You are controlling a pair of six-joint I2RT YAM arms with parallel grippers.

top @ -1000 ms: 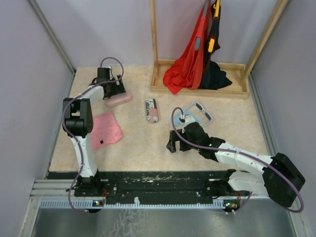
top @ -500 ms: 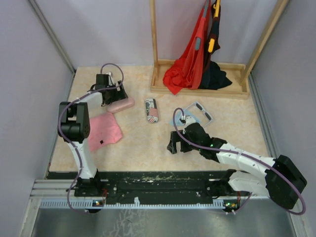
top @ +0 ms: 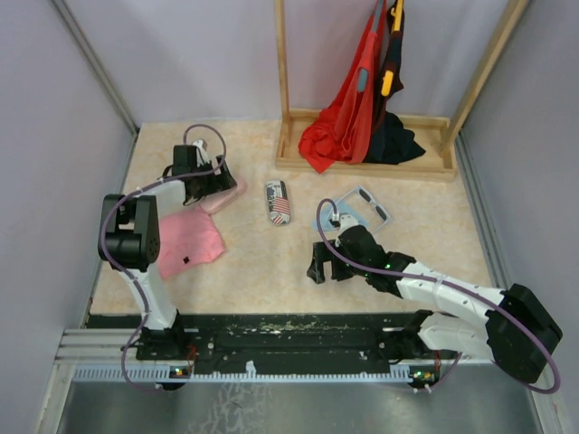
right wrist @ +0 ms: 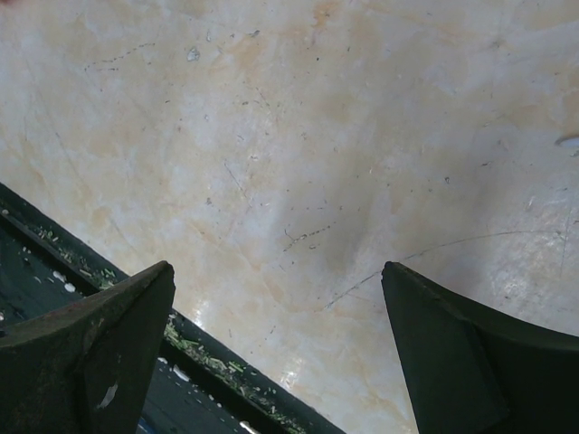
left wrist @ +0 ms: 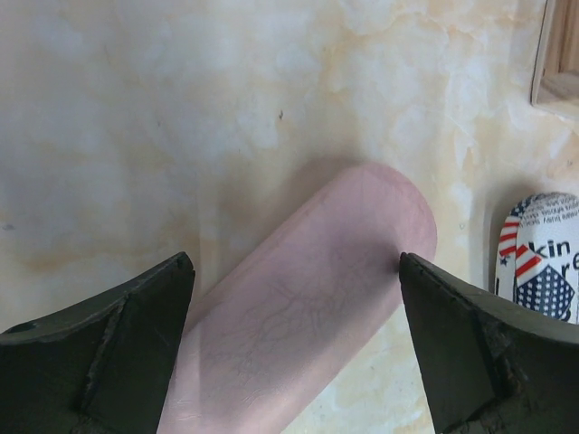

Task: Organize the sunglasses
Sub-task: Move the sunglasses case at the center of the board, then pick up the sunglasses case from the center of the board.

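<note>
sunglasses: chunky white pair (top: 368, 205) lies out in the open, right of the flag-printed case (top: 279, 202) and near the wooden stand (top: 362, 163). can't spot the thin grey pair in any view, so it might be tucked in somewhere
left gripper (top: 208, 183): jaws wide, straddling the pink case (left wrist: 308, 298) and pushing it round on the table
right gripper (right wrist: 279, 280): jaws wide, nothing in them, low over bare table (right wrist: 298, 136), just short of the white pair
step: i'd say case handling on the left, white pair not yet put away
next move: right arm needs to reach back to the white pair, line its jaws across the frame, then close gently and carry it to a case
</note>
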